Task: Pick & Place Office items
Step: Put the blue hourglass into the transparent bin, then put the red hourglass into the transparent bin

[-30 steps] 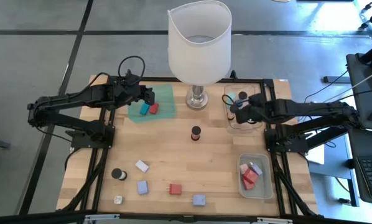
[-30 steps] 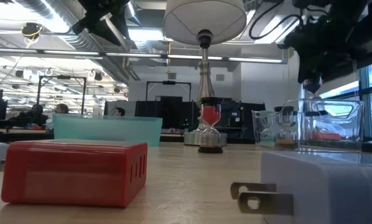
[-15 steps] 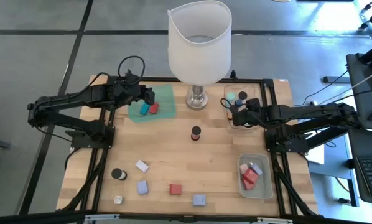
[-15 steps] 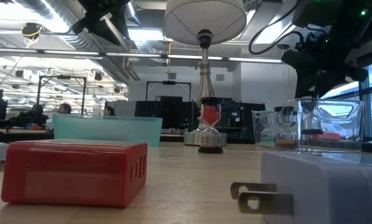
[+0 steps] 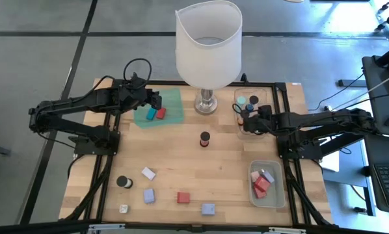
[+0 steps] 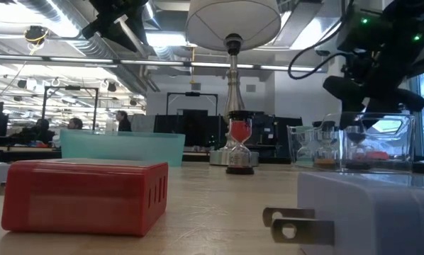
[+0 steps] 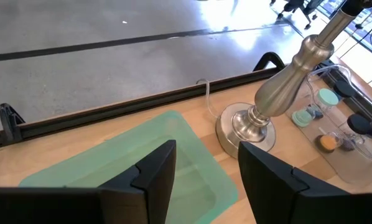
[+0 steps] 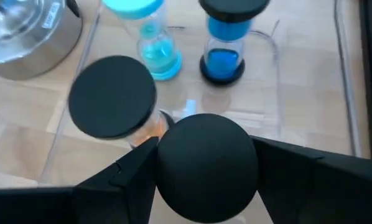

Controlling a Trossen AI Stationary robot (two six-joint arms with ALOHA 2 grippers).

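We are lowering the part-open right claw toward a black-capped hourglass (image 8: 206, 165) in the upper-right clear tray (image 5: 241, 132); moving carelessly could topple the neighbouring hourglasses (image 8: 220, 37).

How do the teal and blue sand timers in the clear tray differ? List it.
The teal sand timer has teal caps and pale teal sand; the blue sand timer has black caps and deeper blue sand. Both stand upright, side by side, in the clear tray.
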